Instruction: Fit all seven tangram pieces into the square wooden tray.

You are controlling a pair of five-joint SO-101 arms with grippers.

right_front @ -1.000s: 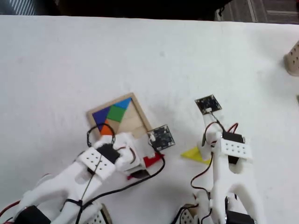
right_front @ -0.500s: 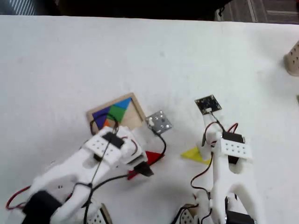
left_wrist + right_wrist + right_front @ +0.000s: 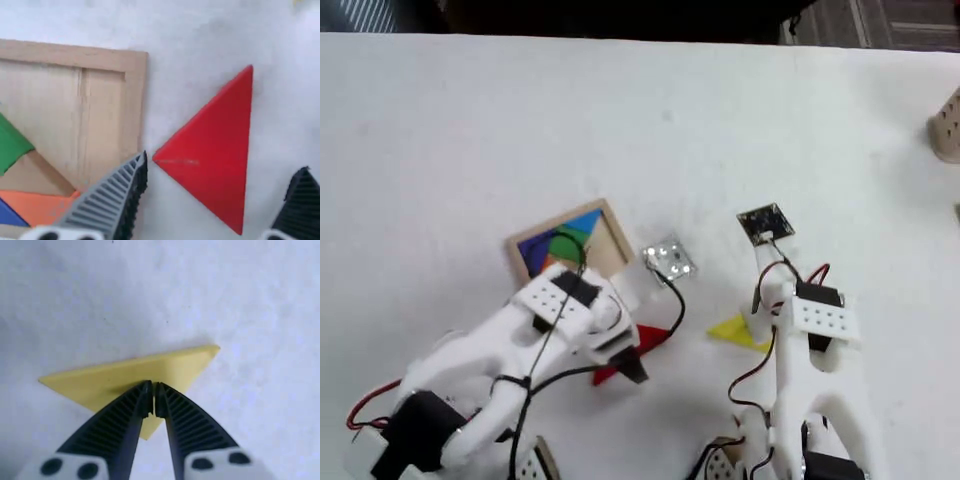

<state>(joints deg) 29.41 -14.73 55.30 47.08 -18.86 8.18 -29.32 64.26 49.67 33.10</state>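
Red triangle (image 3: 654, 338) on the worktop (image 3: 470, 130) beside the wooden tray (image 3: 608, 245), lower centre; we see left jaws wide astride it, right jaws shut over the yellow triangle (image 3: 125, 372).

Pale matt wooden tray (image 3: 135, 100) with visible grain, smooth painted red triangle (image 3: 215, 160) and yellow triangle (image 3: 125, 375), faintly grainy white table (image 3: 200, 30); ribbed grey and black plastic on the left gripper (image 3: 222, 167)
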